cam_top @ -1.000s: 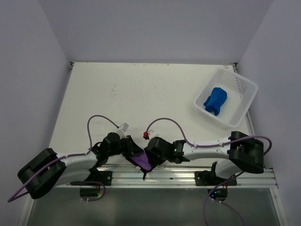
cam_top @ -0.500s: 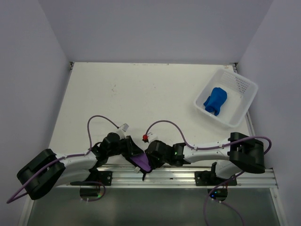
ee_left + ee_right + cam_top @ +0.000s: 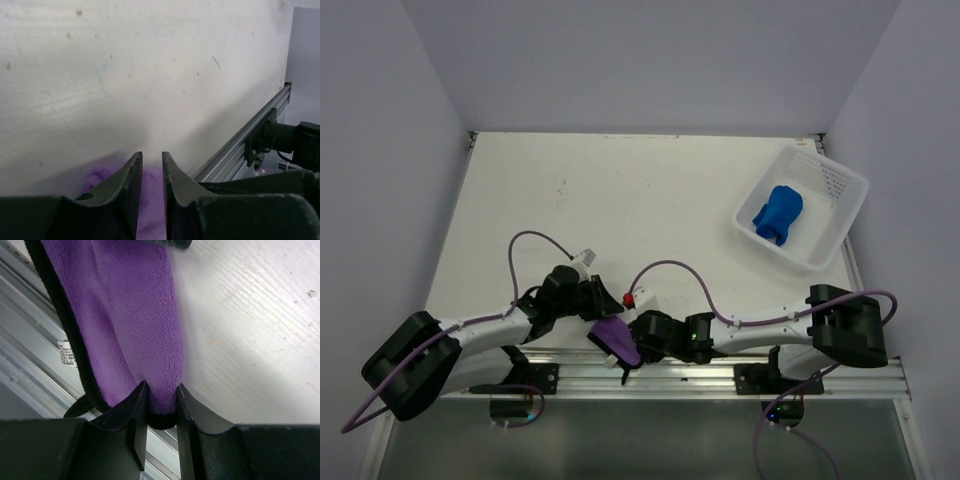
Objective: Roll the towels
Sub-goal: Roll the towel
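Observation:
The purple towel point(image 3: 615, 338) with its dark trim hangs as a folded strip over the table's near edge, above the rail. My left gripper point(image 3: 604, 314) holds its upper end; in the left wrist view the narrow-set fingers point(image 3: 131, 170) have purple cloth point(image 3: 150, 200) between them. My right gripper point(image 3: 161, 388) is shut on the lower, black-hemmed end of the purple towel point(image 3: 125, 315), and it sits just right of the cloth point(image 3: 632, 338) in the top view. The blue towel point(image 3: 778, 213) lies bunched in the white basket point(image 3: 840, 180), far from both grippers.
An aluminium rail point(image 3: 700, 372) runs along the table's near edge, right under the cloth point(image 3: 30, 365). The basket stands at the right edge of the white table point(image 3: 620, 200). Purple cables point(image 3: 670, 268) arc over both arms. Walls close in the left, back and right.
The right jaws have closed on the towel's lower end, and the right wrist has barely moved. The left gripper has moved slightly away from the rail, with the cloth.

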Controlling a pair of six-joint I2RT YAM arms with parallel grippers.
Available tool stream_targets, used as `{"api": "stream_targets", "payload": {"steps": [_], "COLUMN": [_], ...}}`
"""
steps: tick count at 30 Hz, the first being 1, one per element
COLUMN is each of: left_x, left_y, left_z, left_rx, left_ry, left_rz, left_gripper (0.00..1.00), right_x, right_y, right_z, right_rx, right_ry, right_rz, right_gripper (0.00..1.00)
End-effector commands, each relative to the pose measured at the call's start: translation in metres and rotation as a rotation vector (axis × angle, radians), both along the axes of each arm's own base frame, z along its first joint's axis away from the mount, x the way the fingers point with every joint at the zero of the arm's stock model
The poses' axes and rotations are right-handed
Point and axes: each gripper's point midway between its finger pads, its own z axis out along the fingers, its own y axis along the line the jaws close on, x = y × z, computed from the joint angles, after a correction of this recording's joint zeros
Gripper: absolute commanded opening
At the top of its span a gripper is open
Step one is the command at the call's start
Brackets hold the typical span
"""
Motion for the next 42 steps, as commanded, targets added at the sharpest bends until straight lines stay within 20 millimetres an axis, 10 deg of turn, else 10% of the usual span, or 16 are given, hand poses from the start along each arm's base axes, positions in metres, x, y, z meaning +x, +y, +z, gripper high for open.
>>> {"api": "stream_targets", "payload": {"steps": [1, 24, 42], "left_x": [0.028, 0.082, 0.078], "left_y": [0.012, -0.022, -0.028], "left_z": [-0.001, 0.061, 0.067], "left_rx": [0.118, 0.037, -0.008], "left_ry": [-0.060, -0.153, -0.141], "left_rz": [0.040, 0.026, 0.003], "left_gripper": [0.27, 0.27, 0.27], "right_x": [0.003, 0.051, 0.030], "right_y": [-0.032, -0.028, -0.017], "right_z": [-0.012, 0.021, 0.020], "right_rx": [-0.124, -0.195, -0.484], "right_ry": [-0.041, -0.306, -0.620], "right_rz": [-0.040, -0.239, -0.097], "right_gripper": [0.00, 0.00, 0.00]}}
